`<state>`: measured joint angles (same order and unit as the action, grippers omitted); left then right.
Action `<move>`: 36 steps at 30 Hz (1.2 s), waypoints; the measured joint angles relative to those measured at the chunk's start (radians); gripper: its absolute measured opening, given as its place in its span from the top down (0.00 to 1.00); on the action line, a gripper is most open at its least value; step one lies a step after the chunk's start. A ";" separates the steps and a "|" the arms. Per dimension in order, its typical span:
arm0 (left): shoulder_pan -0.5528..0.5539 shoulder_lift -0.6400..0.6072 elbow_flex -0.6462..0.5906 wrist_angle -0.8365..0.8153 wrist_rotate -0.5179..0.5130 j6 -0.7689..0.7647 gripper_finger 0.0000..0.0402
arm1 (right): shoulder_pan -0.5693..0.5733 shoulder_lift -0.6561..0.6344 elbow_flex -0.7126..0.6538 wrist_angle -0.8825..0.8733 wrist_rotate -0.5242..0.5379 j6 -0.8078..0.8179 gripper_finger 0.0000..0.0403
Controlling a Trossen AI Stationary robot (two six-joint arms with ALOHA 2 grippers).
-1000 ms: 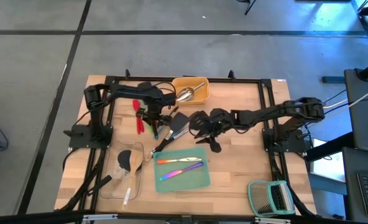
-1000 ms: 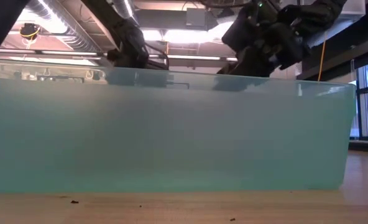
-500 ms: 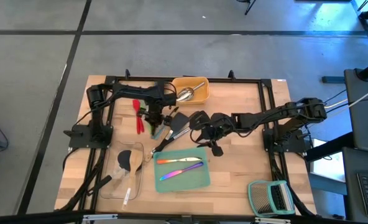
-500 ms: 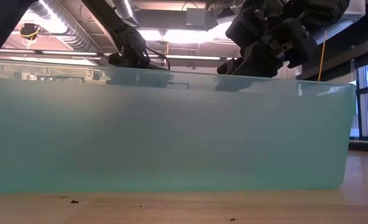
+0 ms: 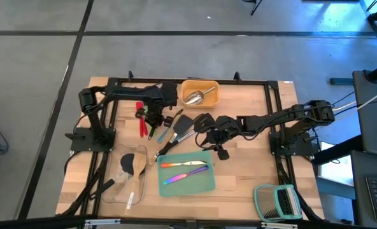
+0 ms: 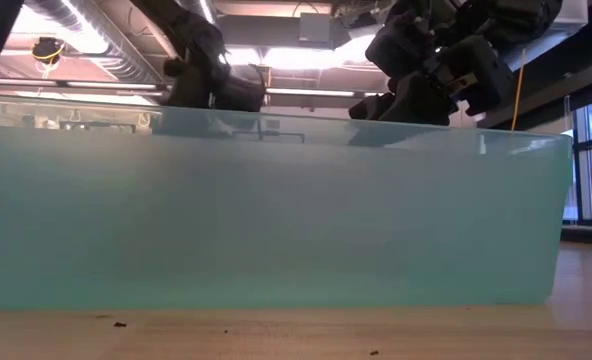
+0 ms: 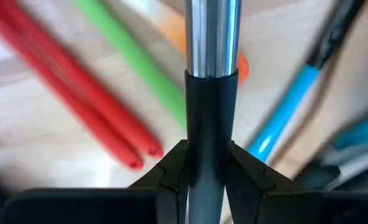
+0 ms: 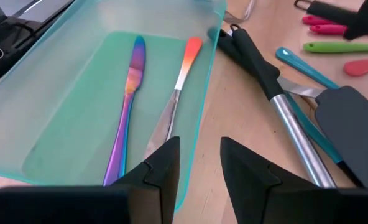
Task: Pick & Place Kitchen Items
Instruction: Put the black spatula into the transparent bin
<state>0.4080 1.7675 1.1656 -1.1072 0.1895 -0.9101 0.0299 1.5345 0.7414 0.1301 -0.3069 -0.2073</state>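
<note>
I have the left pincer [image 7: 207, 180] clamped on a black-and-steel handle [image 7: 211, 93], fingers [image 7: 171, 171] pressed on either side of the black sleeve just below where the bare steel tube begins. From above, that pincer [image 5: 151, 116] sits over the loose pile of utensils [image 5: 169, 127] on the counter [image 5: 252, 172], left of centre and just near of the yellow tray [image 5: 200, 93]. The handle looks rigid and fairly light, but the steel part will be slick, so I judge the black sleeve the right place to hold; gripping this far from the head, it may swing or tilt once lifted. Red handles [image 7: 78, 99], a green one [image 7: 134, 62] and a blue one [image 7: 283, 115] lie under it, close enough to be dragged along.

The right pincer [image 8: 199, 165] hangs slightly parted and empty over the near edge of the pile, beside the teal tray [image 8: 59, 74], where two iridescent pieces of cutlery [image 8: 127, 118] already lie
</note>
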 joint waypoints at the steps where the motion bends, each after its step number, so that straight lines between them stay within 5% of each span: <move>1: 0.000 -0.021 0.000 -0.012 0.006 -0.008 0.83 | 0.000 0.000 0.000 0.000 0.000 -0.003 0.70; 16: -0.140 -0.476 0.002 0.017 0.191 -0.222 0.83 | 0.002 0.000 0.000 -0.009 -0.003 -0.002 0.70; 21: -0.214 -0.550 0.002 0.122 -0.011 -0.280 0.83 | 0.027 0.000 0.000 0.005 -0.008 0.013 0.70; 29: -0.383 -0.566 -0.001 0.441 -0.251 -0.078 0.83 | 0.113 0.003 0.000 0.079 -0.009 -0.075 0.70; 34: -0.446 -0.587 -0.159 0.657 -0.205 -0.069 0.83 | 0.220 0.001 -0.001 0.088 0.005 -0.389 0.70; 36: -0.454 -0.606 -0.255 0.790 -0.148 -0.105 0.83 | 0.276 0.001 -0.001 0.150 0.109 -0.460 0.70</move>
<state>-0.0464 1.1618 0.9103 -0.3170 0.0412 -1.0151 0.3059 1.5356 0.7406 0.2806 -0.1974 -0.6673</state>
